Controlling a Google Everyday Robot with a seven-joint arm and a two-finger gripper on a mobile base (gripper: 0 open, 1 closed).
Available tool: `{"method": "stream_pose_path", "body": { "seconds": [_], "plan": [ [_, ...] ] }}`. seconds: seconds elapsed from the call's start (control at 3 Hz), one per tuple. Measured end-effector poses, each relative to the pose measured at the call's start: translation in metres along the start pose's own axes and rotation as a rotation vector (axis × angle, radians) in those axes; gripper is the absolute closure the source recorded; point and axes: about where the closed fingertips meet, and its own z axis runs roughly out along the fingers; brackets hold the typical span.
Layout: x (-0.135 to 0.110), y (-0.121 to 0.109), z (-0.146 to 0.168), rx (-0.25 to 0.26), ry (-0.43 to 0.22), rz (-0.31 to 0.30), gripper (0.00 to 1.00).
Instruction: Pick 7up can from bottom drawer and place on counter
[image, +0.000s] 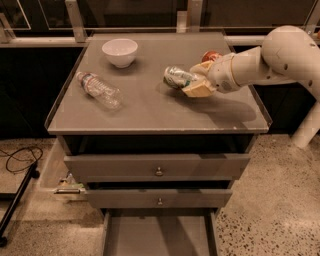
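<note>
My gripper (192, 81) reaches in from the right over the counter (150, 107) and is shut on the 7up can (177, 77), a silvery can with green markings. The can is tilted on its side, held a little above the counter's right middle. The bottom drawer (157, 235) is pulled open at the bottom of the view and its flat grey floor shows nothing on it.
A white bowl (120, 52) stands at the counter's back left. A clear plastic bottle (98, 90) lies on its side at the left. A red-orange can (211, 55) stands behind the gripper. The two upper drawers (157, 167) are slightly open. A cable lies on the floor at left.
</note>
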Motion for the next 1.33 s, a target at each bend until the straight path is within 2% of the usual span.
{"method": "stream_pose_path", "body": {
  "seconds": [0.33,0.67,1.33],
  "plan": [
    [0.0020,0.0040,0.0046,-0.039,0.027,-0.006,1.00],
    [0.0021,0.0049,0.0051,-0.043,0.029,-0.007,0.81],
    [0.0021,0.0049,0.0052,-0.043,0.029,-0.007,0.34]
  ]
}}
